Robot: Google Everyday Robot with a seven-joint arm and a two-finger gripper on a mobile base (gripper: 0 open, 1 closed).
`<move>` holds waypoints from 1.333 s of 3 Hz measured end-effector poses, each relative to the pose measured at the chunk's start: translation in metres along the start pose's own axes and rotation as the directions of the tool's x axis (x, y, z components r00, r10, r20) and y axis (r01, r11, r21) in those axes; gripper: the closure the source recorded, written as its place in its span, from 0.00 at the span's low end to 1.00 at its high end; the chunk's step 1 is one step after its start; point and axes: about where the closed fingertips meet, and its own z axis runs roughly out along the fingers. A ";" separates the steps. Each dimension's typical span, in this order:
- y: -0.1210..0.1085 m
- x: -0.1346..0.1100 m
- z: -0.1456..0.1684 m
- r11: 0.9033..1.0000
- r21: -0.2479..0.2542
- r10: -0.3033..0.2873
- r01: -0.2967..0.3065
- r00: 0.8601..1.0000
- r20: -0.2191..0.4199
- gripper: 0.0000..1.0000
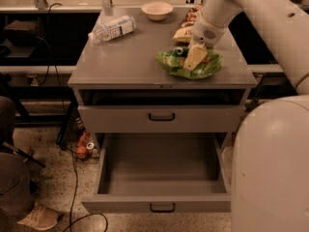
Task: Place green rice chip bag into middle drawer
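Observation:
The green rice chip bag (189, 64) lies flat on the right side of the cabinet top (125, 57). My gripper (193, 61) points down from the upper right and rests on the middle of the bag. The middle drawer (161, 185) is pulled out wide below, an empty grey tray with a black handle (161, 207) on its front. Above it is the other drawer front (120, 119), closed, with its own black handle.
A yellow-and-brown chip bag (185, 29), a white bowl (157, 9) and a lying plastic bottle (113, 28) are on the cabinet top. Cans (83, 146) and cables lie on the floor at left, near a person's shoe (38, 217). My white body (273, 173) fills the right.

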 end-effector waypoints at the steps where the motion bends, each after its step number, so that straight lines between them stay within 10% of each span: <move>1: 0.016 -0.004 -0.015 1.000 -0.025 0.017 -0.014 0.994 0.105 0.92; 2: 0.039 -0.004 -0.052 1.000 -0.010 0.010 -0.008 0.979 0.204 1.00; 4: 0.133 0.042 -0.094 0.996 -0.039 0.089 -0.085 0.990 0.108 1.00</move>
